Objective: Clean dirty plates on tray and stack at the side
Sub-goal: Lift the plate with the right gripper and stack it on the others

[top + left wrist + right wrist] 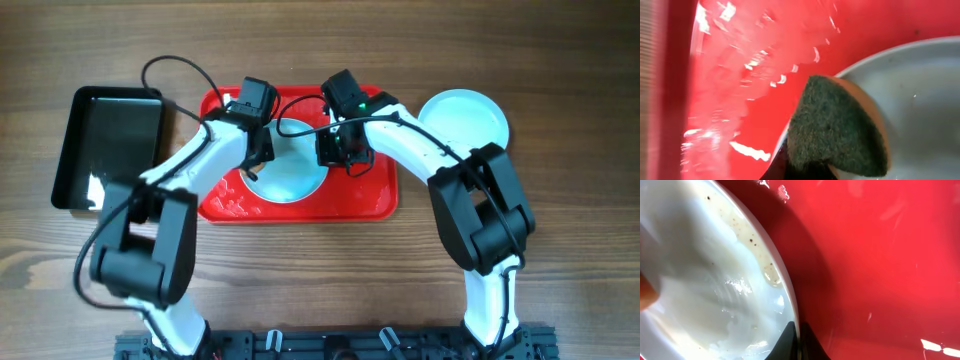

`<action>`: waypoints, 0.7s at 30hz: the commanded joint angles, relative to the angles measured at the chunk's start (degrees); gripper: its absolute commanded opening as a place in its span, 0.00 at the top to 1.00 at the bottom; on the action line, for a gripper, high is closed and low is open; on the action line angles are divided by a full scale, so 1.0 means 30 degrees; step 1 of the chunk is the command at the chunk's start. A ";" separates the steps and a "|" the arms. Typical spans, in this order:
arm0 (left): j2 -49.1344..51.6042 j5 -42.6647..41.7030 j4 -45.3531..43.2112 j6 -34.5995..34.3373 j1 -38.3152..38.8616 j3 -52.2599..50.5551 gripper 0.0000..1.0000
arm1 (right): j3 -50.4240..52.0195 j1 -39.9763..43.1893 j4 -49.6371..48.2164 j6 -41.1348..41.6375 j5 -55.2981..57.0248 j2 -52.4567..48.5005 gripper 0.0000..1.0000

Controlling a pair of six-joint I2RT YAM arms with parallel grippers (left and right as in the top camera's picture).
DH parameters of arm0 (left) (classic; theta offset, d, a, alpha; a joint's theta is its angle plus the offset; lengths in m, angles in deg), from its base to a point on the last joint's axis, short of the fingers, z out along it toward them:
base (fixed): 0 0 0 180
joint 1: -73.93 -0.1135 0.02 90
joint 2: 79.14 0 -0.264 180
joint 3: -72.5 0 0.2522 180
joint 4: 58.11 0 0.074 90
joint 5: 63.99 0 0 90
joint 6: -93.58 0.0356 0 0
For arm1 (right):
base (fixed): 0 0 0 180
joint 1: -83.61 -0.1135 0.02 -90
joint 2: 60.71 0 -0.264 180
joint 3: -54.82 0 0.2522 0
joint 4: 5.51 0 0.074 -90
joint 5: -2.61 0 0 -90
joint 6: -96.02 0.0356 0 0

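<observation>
Presently the right gripper (798, 342) pinches the plate (715, 290) at its 3 o'clock rim and the left gripper (801, 169) clamps a sponge (840, 130) at 9, so hard scrubbing could wrench it loose.

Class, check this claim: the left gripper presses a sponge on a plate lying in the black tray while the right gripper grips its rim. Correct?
No. The plate lies in the red tray, not the black tray, as the overhead view shows; the rest stands.
</observation>
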 commanded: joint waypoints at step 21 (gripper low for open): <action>-0.5952 -0.6411 0.1668 -0.0911 -0.3548 -0.0423 0.96 | -0.6477 -0.7016 0.4998 -1.2269 3.0505 0.6608 0.96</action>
